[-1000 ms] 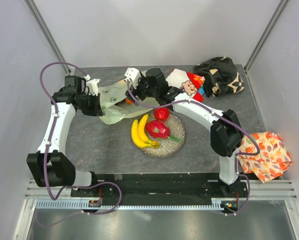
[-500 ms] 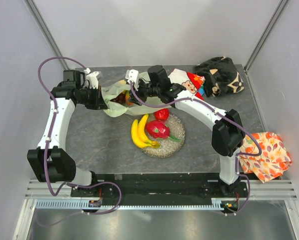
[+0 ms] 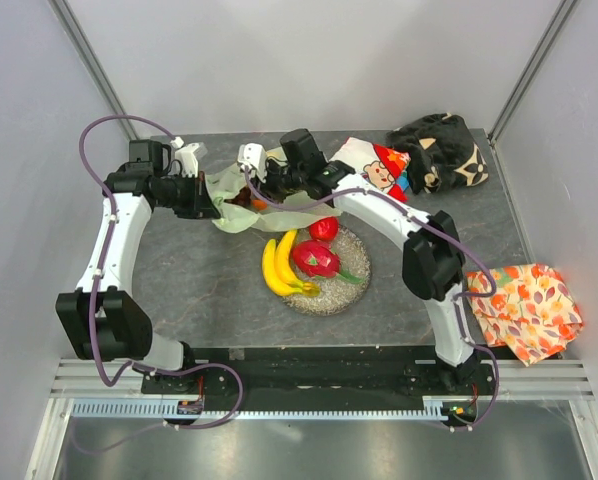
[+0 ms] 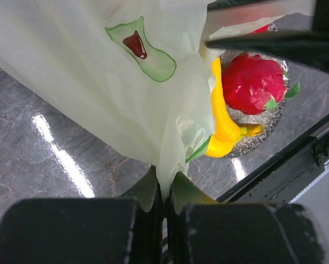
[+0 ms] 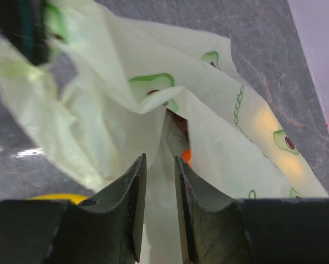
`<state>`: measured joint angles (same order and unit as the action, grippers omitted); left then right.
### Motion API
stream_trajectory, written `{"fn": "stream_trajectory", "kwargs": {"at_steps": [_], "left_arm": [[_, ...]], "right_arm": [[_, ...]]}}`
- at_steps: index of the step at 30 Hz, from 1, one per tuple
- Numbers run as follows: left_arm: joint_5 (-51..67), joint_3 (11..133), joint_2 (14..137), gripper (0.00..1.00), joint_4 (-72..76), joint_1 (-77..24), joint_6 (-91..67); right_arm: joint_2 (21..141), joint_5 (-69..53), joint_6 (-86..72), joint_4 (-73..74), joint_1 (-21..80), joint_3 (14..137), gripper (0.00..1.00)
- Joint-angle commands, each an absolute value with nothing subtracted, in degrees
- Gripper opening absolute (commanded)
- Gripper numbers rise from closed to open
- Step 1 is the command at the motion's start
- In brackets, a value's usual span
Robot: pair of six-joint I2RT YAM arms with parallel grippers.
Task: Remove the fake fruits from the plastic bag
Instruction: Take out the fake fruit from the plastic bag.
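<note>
The pale green plastic bag (image 3: 235, 208) is held up off the table at the back left. My left gripper (image 3: 211, 197) is shut on its edge, and the film is pinched between the jaws in the left wrist view (image 4: 165, 184). My right gripper (image 3: 251, 186) is at the bag's mouth with its jaws a little apart and nothing between them. An orange fruit (image 5: 185, 158) and something dark red show inside the bag. Yellow bananas (image 3: 278, 265), a pink dragon fruit (image 3: 316, 260) and a red apple (image 3: 323, 228) lie on the round dish (image 3: 354, 285).
A white cartoon-printed cloth (image 3: 375, 166) and a dark patterned cloth (image 3: 441, 150) lie at the back right. An orange leaf-patterned cloth (image 3: 527, 310) lies at the right edge. The dish sits just in front of the bag.
My left gripper has lifted the bag's edge up and back. My right gripper has stayed at the bag's mouth. The bag is more bunched.
</note>
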<state>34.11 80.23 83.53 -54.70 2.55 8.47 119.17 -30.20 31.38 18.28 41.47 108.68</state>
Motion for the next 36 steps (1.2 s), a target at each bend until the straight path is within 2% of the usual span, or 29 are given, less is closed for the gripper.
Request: {"fn": "stream_trajectory", "kwargs": {"at_steps": [1,6,9,12,13,16,19,32,35,36], "left_arm": [[37.9,80.6,82.8,0.02,-53.6,2.7,7.6],[39.2,79.4,82.0,0.02,-53.5,2.7,7.9],[39.5,78.9,82.2,0.02,-53.6,2.7,8.2],[40.5,79.2,82.7,0.02,-53.6,2.7,8.3],[40.6,79.3,82.9,0.02,-53.6,2.7,8.3],[41.3,79.5,83.5,0.02,-53.5,2.5,8.3],[41.7,79.4,83.8,0.02,-53.6,2.3,8.5],[42.1,79.2,84.5,0.02,-53.6,1.5,8.9],[41.7,79.1,84.6,0.02,-53.5,1.4,8.9],[41.7,79.1,84.6,0.02,-53.5,1.4,8.8]], "right_arm": [[127.3,-25.3,31.0,20.7,38.7,117.4,0.34],[133.7,-22.9,29.8,20.8,35.6,124.4,0.34],[136.9,-19.5,29.7,20.7,34.5,129.0,0.39],[139.0,-15.1,28.6,19.5,34.0,130.3,0.68],[139.3,-11.5,28.1,17.6,33.9,130.0,0.83],[140.4,-9.3,27.9,16.3,33.9,129.7,0.92],[141.9,-9.3,27.6,16.4,34.0,130.6,0.94],[147.7,-6.3,25.4,17.8,33.3,134.5,0.93],[148.4,-5.5,25.6,18.2,33.2,134.9,0.88],[148.5,-5.5,25.8,18.4,33.1,134.9,0.82]]}}
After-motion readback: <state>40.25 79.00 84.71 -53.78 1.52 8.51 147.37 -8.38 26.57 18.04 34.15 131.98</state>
